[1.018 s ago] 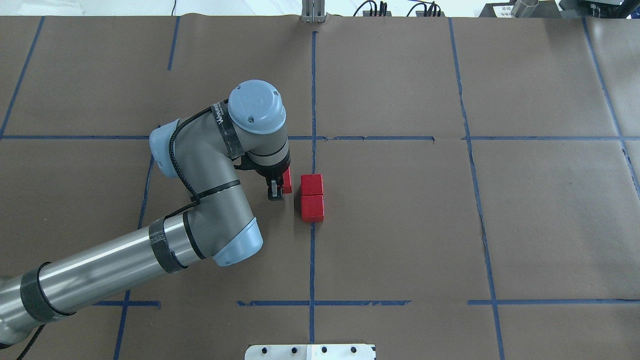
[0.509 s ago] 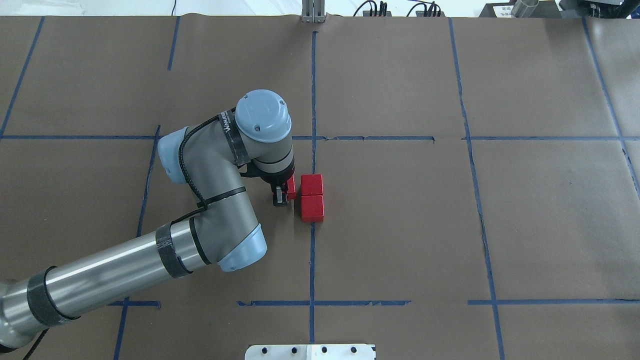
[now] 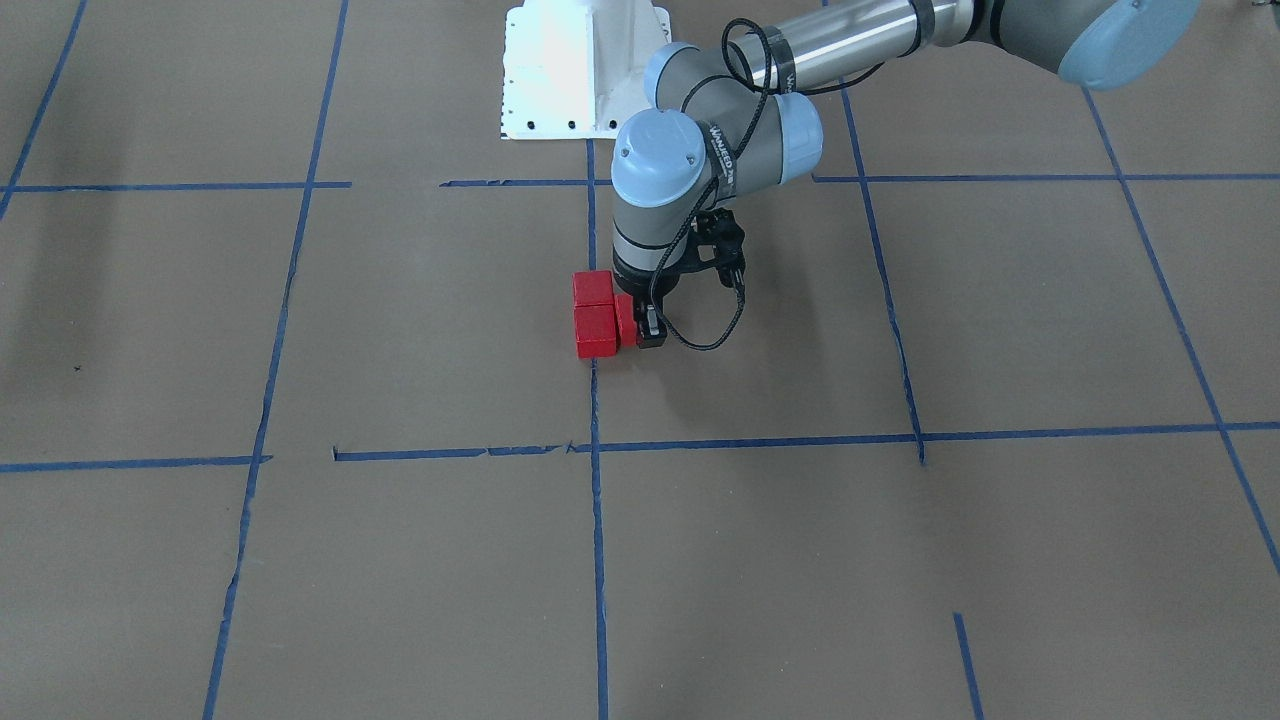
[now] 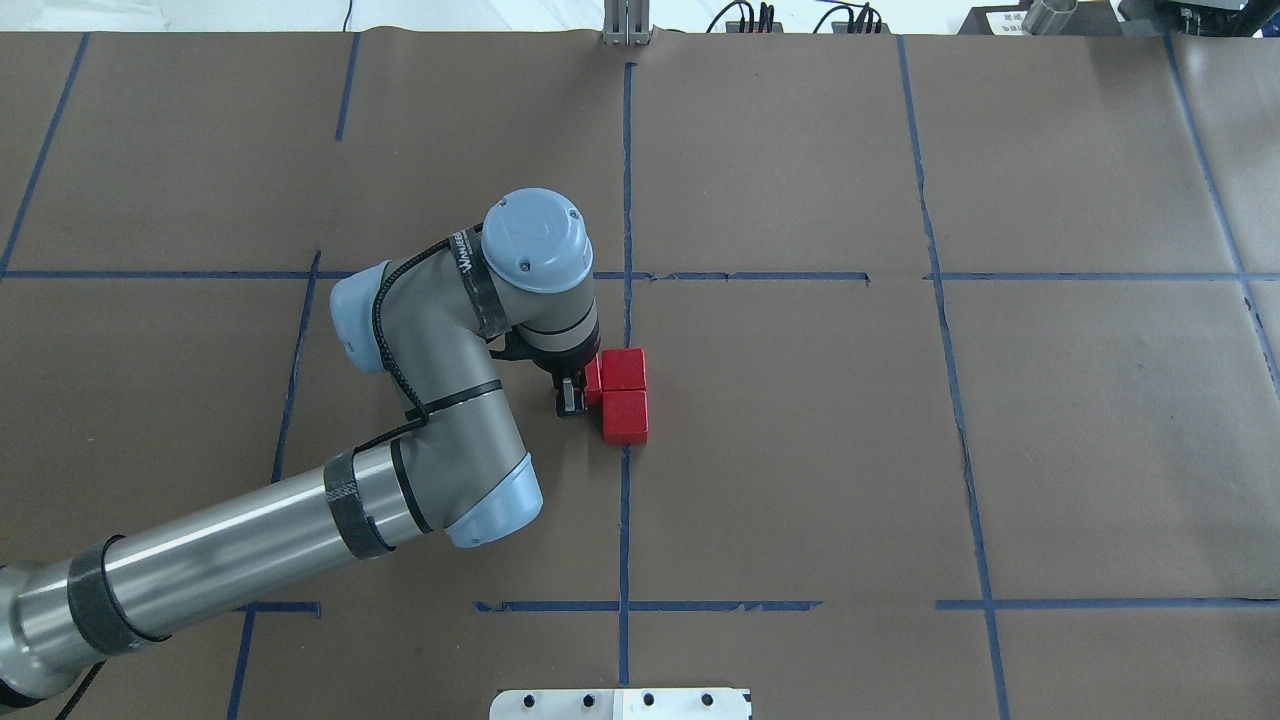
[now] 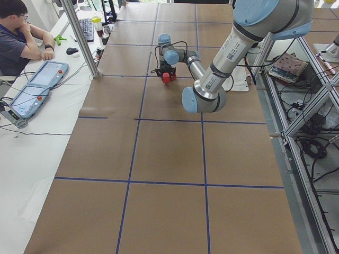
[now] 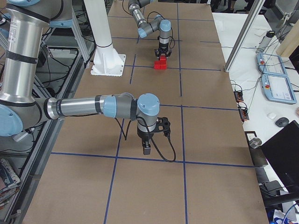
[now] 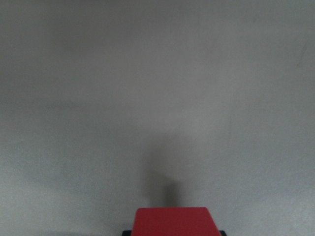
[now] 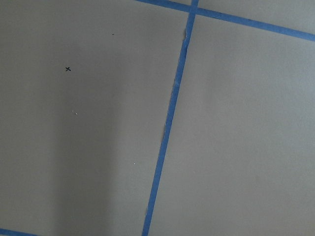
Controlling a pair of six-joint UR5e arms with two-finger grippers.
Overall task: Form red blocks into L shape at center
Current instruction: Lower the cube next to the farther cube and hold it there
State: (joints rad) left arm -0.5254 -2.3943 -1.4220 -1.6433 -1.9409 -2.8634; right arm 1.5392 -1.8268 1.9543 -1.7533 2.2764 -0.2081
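Two red blocks (image 4: 624, 369) (image 4: 625, 416) lie touching in a line by the centre tape cross; they also show in the front view (image 3: 593, 288) (image 3: 596, 332). My left gripper (image 4: 585, 386) is shut on a third red block (image 4: 594, 378) and holds it low, against the left side of the farther block. The front view shows that gripper (image 3: 632, 322) and the held block (image 3: 625, 318). The left wrist view shows the held block (image 7: 172, 221) at its bottom edge. My right gripper (image 6: 145, 150) hangs over bare paper in the exterior right view only; I cannot tell whether it is open.
Brown paper with blue tape grid lines (image 4: 625, 180) covers the table. The white robot base (image 3: 575, 70) stands at the robot's edge. A post (image 5: 79, 37) and an operator (image 5: 16, 37) with control pendants are beyond the far side.
My left gripper has carried its red block to the right, closing the gap to the two lying blocks. The two lying blocks have not moved.
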